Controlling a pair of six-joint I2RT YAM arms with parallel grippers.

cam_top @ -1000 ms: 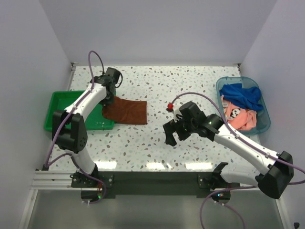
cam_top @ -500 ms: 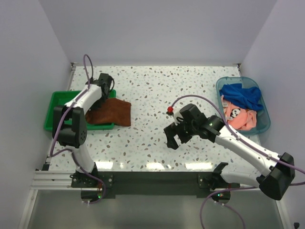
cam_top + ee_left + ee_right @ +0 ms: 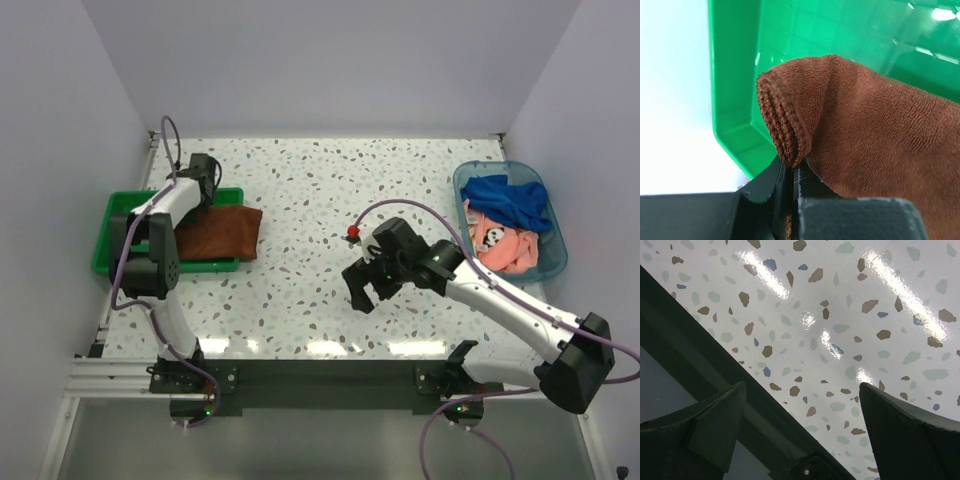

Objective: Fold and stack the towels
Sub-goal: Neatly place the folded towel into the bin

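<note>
1. Now the rust-brown towel [image 3: 222, 232] is being dragged leftward: 1.0 s ago it was lying mostly on the speckled table [image 3: 320, 180], and it is now being draped across the right half of the green tray [image 3: 115, 240].
2. Its folded corner is being pinched tight between the fingers of the left gripper [image 3: 790, 167].
3. The right gripper [image 3: 362, 288] is being held spread apart, empty, above the table.
4. Stacking is judged to be just beginning; the royal blue towel [image 3: 510, 198] and pink towel [image 3: 500, 248] are being left in the clear blue tub [image 3: 459, 182].

Left arm [image 3: 160, 208] reaching far left, left tool [image 3: 790, 172] pinched closed, right arm [image 3: 500, 300] outstretched, right tool [image 3: 364, 292] spread wide
</note>
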